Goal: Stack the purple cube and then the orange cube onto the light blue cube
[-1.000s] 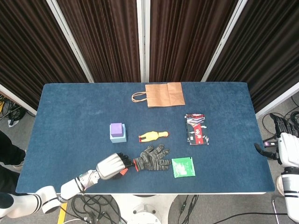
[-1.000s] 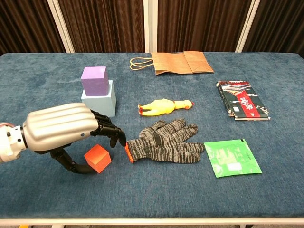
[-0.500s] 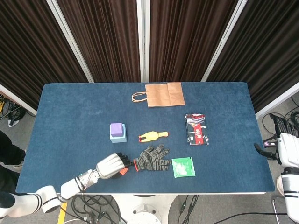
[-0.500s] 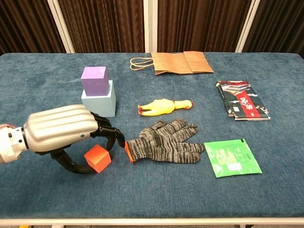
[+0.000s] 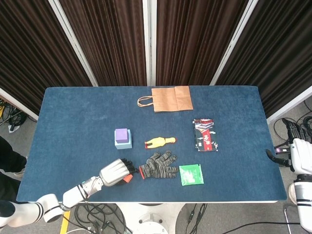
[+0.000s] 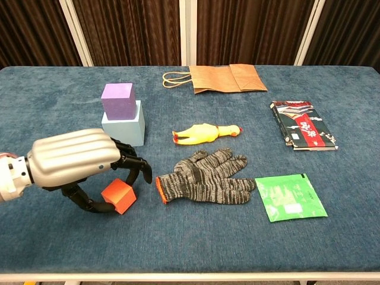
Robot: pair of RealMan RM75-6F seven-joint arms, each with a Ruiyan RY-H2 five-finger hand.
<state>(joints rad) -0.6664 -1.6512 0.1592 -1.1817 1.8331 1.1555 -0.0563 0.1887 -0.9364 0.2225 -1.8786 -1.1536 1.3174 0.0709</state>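
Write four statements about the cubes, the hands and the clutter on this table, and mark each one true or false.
1. The purple cube sits on top of the light blue cube. True.
2. The orange cube already tops the stack. False: it is down by the table's near edge, tilted, in the left hand.
3. The rubber chicken lies between the knit glove and the paper bag. True.
4. The right hand holds the green packet. False: that hand is off the table's right edge; the packet lies beside the glove.

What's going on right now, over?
Left hand grips the orange cube; right hand idle off the table. Purple cube sits on light blue cube. Glove lies beside the orange cube.
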